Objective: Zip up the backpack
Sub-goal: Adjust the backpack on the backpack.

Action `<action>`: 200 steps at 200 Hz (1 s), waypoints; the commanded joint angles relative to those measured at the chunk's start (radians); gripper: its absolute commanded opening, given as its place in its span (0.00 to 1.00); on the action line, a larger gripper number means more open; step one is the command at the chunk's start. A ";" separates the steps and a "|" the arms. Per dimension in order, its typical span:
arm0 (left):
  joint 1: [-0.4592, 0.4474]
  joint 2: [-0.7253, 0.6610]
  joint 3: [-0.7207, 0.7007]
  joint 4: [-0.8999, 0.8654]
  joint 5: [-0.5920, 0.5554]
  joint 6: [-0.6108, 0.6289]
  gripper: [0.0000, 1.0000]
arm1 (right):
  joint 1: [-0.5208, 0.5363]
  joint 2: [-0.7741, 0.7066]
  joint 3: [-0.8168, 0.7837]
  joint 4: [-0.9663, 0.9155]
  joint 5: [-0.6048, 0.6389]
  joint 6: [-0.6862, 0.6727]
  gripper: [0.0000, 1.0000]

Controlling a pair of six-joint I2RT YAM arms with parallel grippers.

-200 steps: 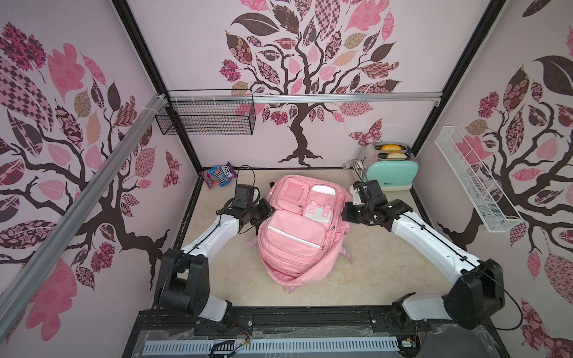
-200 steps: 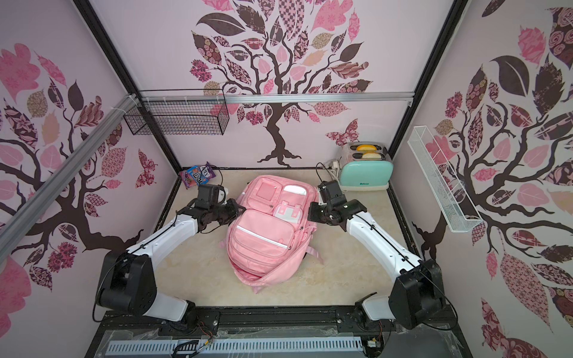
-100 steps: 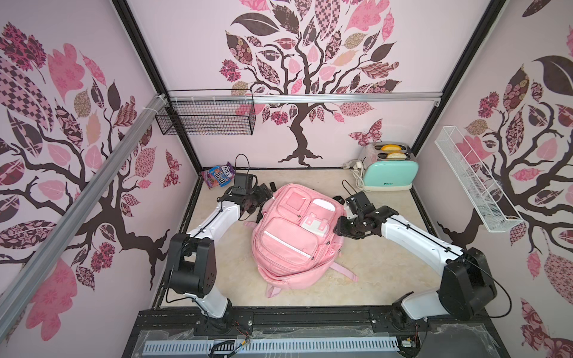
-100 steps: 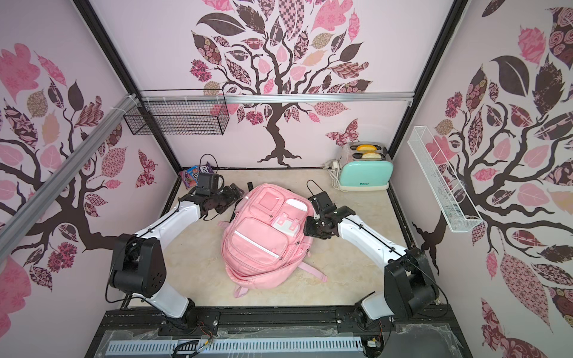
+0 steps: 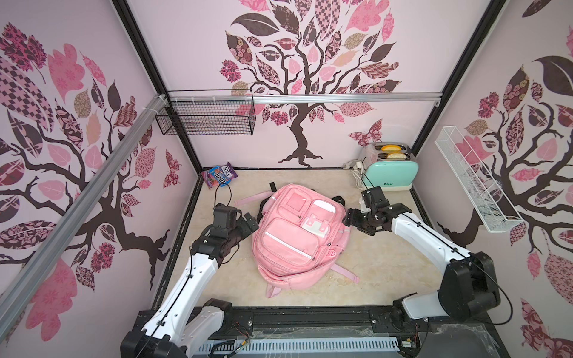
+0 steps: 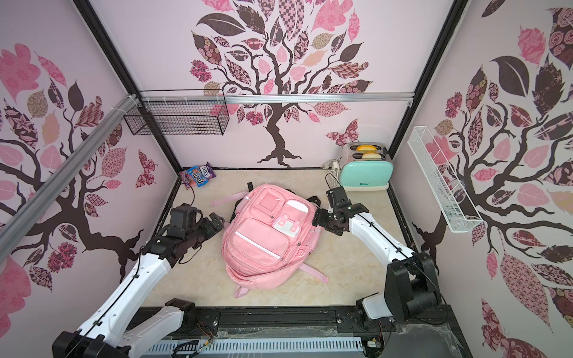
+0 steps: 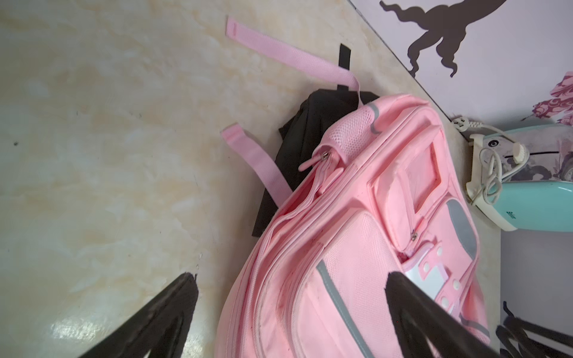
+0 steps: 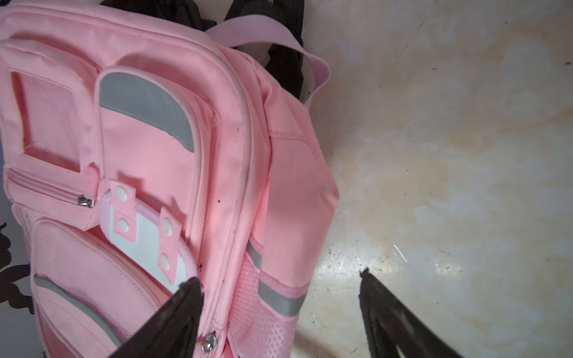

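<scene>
The light-pink backpack [image 5: 297, 238] [image 6: 269, 238] lies front up in the middle of the table, its straps spread out. My left gripper [image 5: 251, 221] [image 6: 217, 221] stands open just off its left side, apart from it. My right gripper [image 5: 348, 218] [image 6: 317, 219] stands open close to its right side. In the left wrist view the gripper [image 7: 291, 279] has wide jaws over the backpack's [image 7: 356, 248] edge, and a zipper slider [image 7: 324, 156] sits near the top corner. In the right wrist view the gripper [image 8: 279, 279] frames the mesh side pocket [image 8: 263, 322], with a metal slider [image 8: 210, 341] beside it.
A mint toaster [image 5: 390, 172] with a white cord [image 5: 356, 173] stands at the back right. A candy bag [image 5: 219, 175] lies at the back left corner. A black wire basket [image 5: 206, 119] and a white wire shelf [image 5: 474, 179] hang on the walls. Black fabric [image 7: 297, 148] lies under the backpack's top.
Both grippers opened and drew away from the backpack's sides. The backpack turned slightly and settled flat. The left arm pulled back toward the front.
</scene>
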State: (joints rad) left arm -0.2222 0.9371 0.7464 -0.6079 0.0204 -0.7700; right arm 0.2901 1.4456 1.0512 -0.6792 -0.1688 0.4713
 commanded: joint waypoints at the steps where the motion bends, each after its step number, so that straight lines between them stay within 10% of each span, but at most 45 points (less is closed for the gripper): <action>1: -0.002 -0.052 -0.081 0.012 0.130 -0.041 0.98 | -0.046 0.045 -0.018 0.076 -0.030 0.012 0.81; 82: -0.119 -0.079 -0.342 0.202 0.173 -0.166 0.93 | -0.057 0.173 -0.009 0.243 -0.213 0.001 0.69; 100: -0.129 -0.035 -0.361 0.281 0.207 -0.181 0.70 | -0.057 0.181 -0.013 0.262 -0.252 0.001 0.56; 127: -0.135 0.008 -0.345 0.329 0.239 -0.184 0.00 | -0.057 0.178 -0.007 0.250 -0.262 -0.009 0.22; 147: -0.135 -0.001 -0.293 0.299 0.239 -0.173 0.00 | -0.057 0.153 0.004 0.217 -0.260 -0.024 0.00; 200: -0.126 0.017 0.057 0.108 0.143 -0.096 0.00 | -0.057 -0.061 0.006 0.089 -0.249 -0.059 0.00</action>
State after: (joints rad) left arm -0.3481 0.9436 0.6048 -0.5407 0.1787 -0.9264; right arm 0.2180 1.5120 1.0229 -0.5182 -0.3489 0.4534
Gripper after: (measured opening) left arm 0.065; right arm 0.055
